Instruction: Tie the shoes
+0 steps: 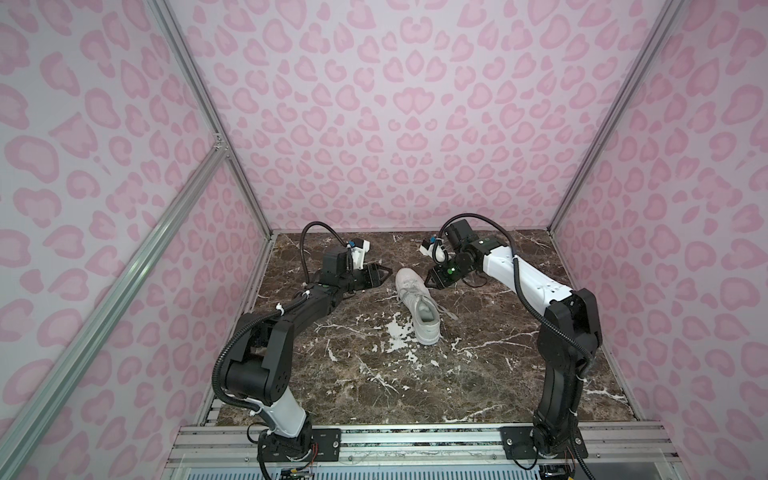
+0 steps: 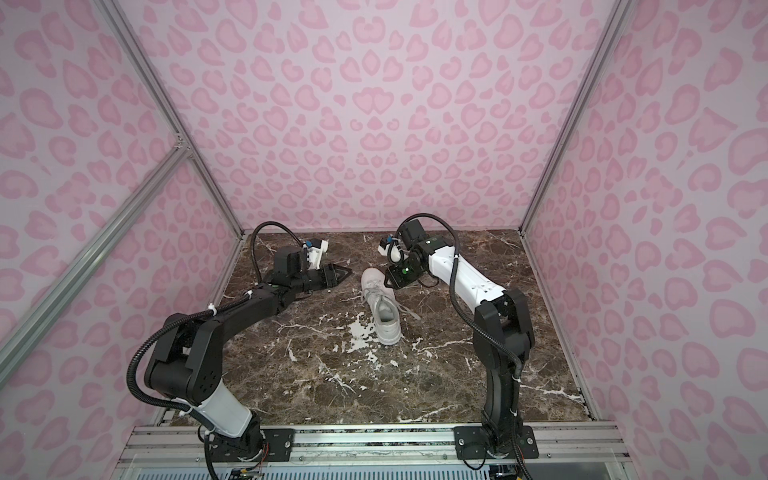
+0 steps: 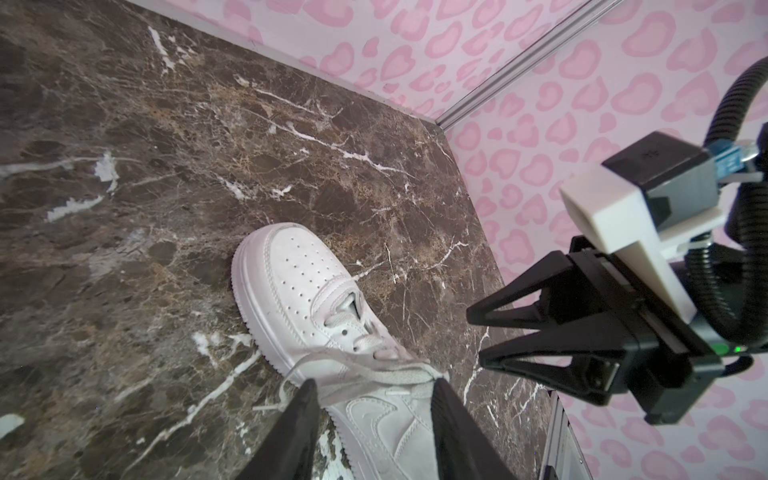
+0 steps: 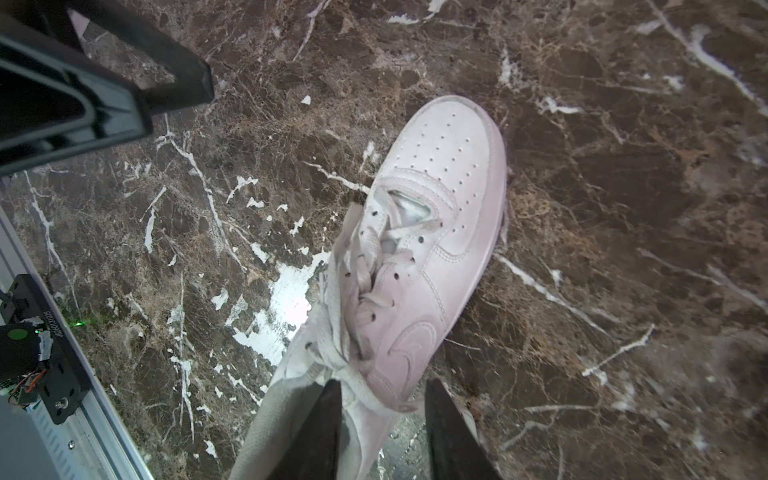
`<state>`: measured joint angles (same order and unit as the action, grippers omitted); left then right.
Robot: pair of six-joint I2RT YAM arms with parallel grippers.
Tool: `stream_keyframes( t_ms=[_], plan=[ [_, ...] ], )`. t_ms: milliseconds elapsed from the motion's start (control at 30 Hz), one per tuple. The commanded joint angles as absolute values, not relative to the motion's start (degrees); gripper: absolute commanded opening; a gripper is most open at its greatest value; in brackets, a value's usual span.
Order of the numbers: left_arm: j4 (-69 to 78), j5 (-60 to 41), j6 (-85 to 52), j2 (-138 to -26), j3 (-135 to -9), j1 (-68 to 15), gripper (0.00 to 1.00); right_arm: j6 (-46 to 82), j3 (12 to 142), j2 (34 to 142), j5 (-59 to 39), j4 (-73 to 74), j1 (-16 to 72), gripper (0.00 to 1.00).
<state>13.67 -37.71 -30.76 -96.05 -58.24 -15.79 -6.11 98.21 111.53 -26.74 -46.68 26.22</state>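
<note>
Enclosed on three sides by pink leopard-print walls (image 1: pixel 415 104); floored with a dark, white-veined marble tabletop (image 1: pixel 374 395); reaching in from the near edge and bent toward the middle, left arm (image 1: pixel 291 320) and right arm (image 1: pixel 519 282); between them, flat on its sole on the far half of the marble, toe toward the back wall and angled slightly left in both top views, the white sneaker (image 1: pixel 417 309); close beside its toe end, one on each side and not touching it, left gripper (image 1: pixel 386 274) and right gripper (image 1: pixel 429 281); both released, jaws parted with nothing clamped, dark fingers (image 3: pixel 299 432) framing the shoe in the wrist views; flat white laces (image 4: pixel 345 291) slack over the tongue, one end trailing on the marble on the right arm's side.
</note>
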Motion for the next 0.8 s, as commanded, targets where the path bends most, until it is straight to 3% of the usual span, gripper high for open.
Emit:
stream_keyframes(
  t_ms=[0, 367, 633, 767],
  plan=[
    [13.09, -38.63, -29.84, -96.54, -58.99, -15.82, 0.48, -5.63, 100.50, 113.35, -24.50, -47.33, 27.03, 0.36],
    [16.61, -35.96, -37.69, -95.29, -47.11, -15.74, 0.50, -15.30, 119.23, 125.30, -8.10, -59.72, 35.29, 0.36],
    [14.20, -36.79, -36.39, -95.38, -47.28, -16.36, 0.49, -13.78, 124.86, 130.86, -10.35, -61.41, 35.33, 0.35],
    [20.17, -40.99, -38.64, -96.26, -46.87, -17.97, 0.47, -11.61, 124.10, 129.74, -11.97, -60.29, 34.55, 0.36]
  ],
)
